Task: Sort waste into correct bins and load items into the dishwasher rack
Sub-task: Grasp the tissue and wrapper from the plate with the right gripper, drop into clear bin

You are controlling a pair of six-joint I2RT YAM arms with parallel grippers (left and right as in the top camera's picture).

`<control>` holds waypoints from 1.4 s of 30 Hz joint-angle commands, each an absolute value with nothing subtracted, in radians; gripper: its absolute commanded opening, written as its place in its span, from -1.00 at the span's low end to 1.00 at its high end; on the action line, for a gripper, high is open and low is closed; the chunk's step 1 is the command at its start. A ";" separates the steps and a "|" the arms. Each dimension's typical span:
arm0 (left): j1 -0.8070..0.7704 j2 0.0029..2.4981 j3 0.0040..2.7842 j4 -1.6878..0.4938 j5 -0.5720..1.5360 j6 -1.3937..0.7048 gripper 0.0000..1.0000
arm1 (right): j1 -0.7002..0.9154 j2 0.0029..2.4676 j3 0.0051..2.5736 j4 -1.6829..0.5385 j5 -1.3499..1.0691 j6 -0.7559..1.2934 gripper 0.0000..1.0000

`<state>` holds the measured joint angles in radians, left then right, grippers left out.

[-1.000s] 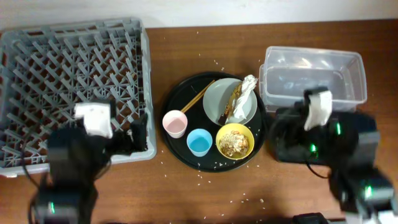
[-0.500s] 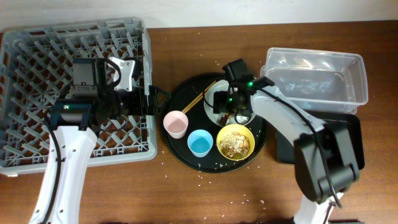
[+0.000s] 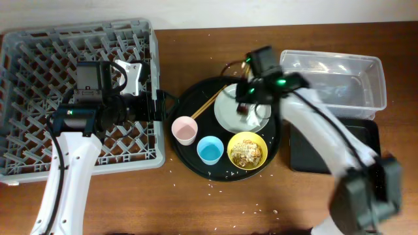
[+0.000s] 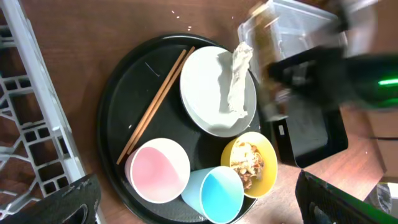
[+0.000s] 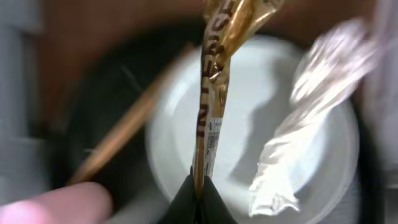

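**Right gripper [image 5: 198, 190] pinches the brown stick-like wrapper [image 5: 208, 93] over the large round black tray [image 4: 124, 93]**

The right gripper's two fingertips are pressed together on one end of the wrapper. In the right wrist view, the printed strip runs away from them across the pale grey round plate [image 4: 205, 93], which sits at the tray's side towards the clear tub. The crumpled white paper napkin [image 4: 236, 81] lies on that plate, just beside the wrapper and apart from the fingertips.

The left gripper [image 3: 159, 104] hangs just off the tray's rack side with its jaws wide apart and nothing between them.

Motion blur smears the right arm in the overhead and left wrist views. Whether the wrapper's far end touches the plate cannot be told. The right wrist view is soft too, and there the small pink cup [image 4: 158, 171] is only a blurred shape at the edge.

On the tray:
- The thin wooden chopsticks [image 4: 155, 102] lie side by side, just beside the plate.
- The pink cup and the small blue cup [image 4: 217, 194] stand upright next to each other.
- The yellow bowl [image 4: 271, 163] holds tan crumbly food scraps [image 4: 249, 163].

The clear plastic rectangular tub [image 3: 353, 85] and the shallow black rectangular tray [image 4: 314, 134] sit on the side of the round tray away from the large square grey plastic rack [image 3: 39, 72]. Everything rests on the brown wooden table [image 3: 196, 202].
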<state>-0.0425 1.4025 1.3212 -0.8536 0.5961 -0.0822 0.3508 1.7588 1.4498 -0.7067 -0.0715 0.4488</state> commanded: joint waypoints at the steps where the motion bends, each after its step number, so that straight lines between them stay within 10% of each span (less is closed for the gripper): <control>1: -0.041 1.399 1.340 -0.854 0.614 -0.074 0.99 | 0.257 1.608 1.472 -0.754 -0.002 0.441 -0.92; 6: -0.041 1.399 1.340 -0.854 0.613 -0.074 0.99 | 0.001 1.688 1.469 -0.794 0.218 0.738 -0.92; 11: -0.041 1.399 1.340 -0.854 0.614 -0.073 0.99 | -0.126 1.773 1.484 -0.665 -0.251 0.459 0.16; 16: -0.041 1.399 1.340 -0.854 0.613 -0.074 0.99 | 0.134 1.700 1.480 -0.788 -0.238 0.250 0.16; 23: -0.041 1.399 1.340 -0.854 0.614 -0.073 0.99 | 0.300 2.025 1.462 -0.795 0.115 0.662 0.16; 26: -0.041 1.399 1.340 -0.854 0.613 -0.074 0.99 | 0.292 2.102 1.462 -0.763 0.068 0.670 -0.17; 28: -0.041 1.399 1.340 -0.854 0.613 -0.073 0.99 | 0.292 2.081 1.468 -0.760 0.052 0.638 -0.92; 37: -0.041 1.399 1.340 -0.854 0.613 -0.073 0.99 | -0.047 1.798 1.564 -0.837 -0.045 0.697 -0.87; 42: -0.041 1.399 1.340 -0.854 0.614 -0.074 0.99 | -0.143 1.728 1.571 -0.817 -0.393 0.419 -0.01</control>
